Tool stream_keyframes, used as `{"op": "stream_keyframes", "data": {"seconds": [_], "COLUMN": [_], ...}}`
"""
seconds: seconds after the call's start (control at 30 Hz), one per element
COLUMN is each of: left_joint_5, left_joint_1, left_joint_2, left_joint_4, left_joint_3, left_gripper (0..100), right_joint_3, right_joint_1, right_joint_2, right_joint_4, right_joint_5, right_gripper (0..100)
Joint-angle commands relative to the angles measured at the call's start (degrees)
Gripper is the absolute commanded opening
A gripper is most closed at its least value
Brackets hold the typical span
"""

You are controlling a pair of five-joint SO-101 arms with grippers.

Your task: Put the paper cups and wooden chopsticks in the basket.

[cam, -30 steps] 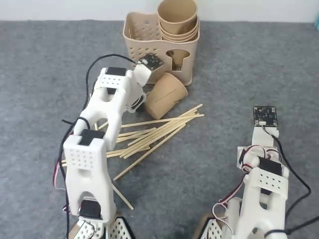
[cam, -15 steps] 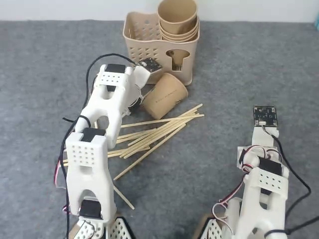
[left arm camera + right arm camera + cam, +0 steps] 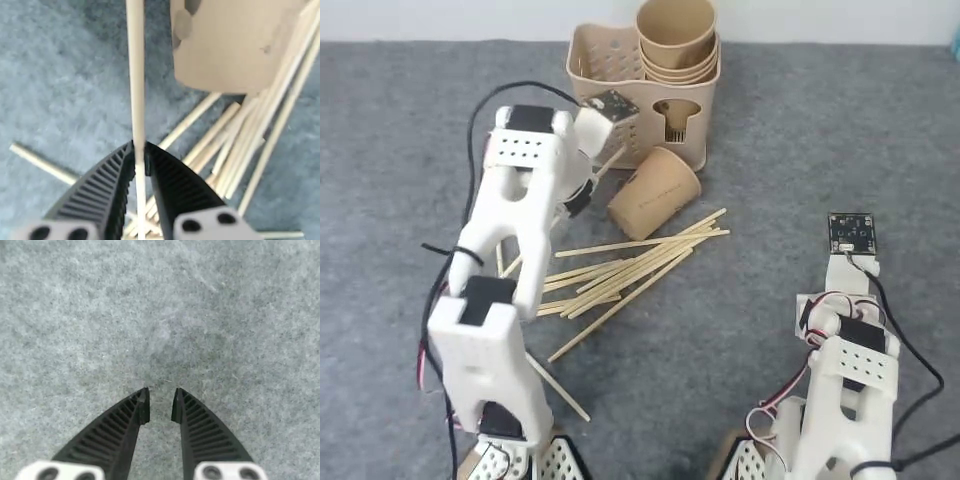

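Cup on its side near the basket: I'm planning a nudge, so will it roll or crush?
The cup lies sideways and tapers, so it would probably roll in a curve. Being paper, it is likely light and dents easily.

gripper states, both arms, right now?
Left gripper: shut on a wooden chopstick.
Right gripper: open by a narrow gap, holding nothing, above the grey mat.

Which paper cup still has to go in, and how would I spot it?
Find the beige basket at the far edge of the grey mat, with cups stacked in it. On the mat in front of it lies one paper cup, beside the scattered chopsticks. It alone is tipped over, outside the basket.
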Motion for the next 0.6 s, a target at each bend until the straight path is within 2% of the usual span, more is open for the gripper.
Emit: {"op": "stream_keyframes", "data": {"seconds": [0.0,0.13,0.4,0.5,0.57], "left_joint_5": [-0.5,-0.5,-0.5,-0.2,2.5], "left_joint_1": [-0.2,-0.2,-0.1,-0.1,-0.1], "left_joint_2": [-8.3,-14.6,-34.7,-42.5,-46.4], "left_joint_4": [3.2,6.3,6.4,3.4,-0.2], "left_joint_3": [-1.4,-1.4,5.2,6.7,8.0], "left_gripper": [1,1,1,1,1], "right_joint_3": [-0.5,-0.5,-0.5,-0.5,-0.5], "right_joint_1": [-0.3,-0.3,-0.3,-0.3,-0.3], "right_joint_2": [-1.4,-1.4,-1.4,-1.4,-1.4], "right_joint_4": [-1.0,-1.0,-1.0,-1.0,-1.0], "right_joint_5": [1.1,1.1,1.1,1.1,1.1], "right_gripper": [9.5,9.5,9.5,9.5,9.5]}}
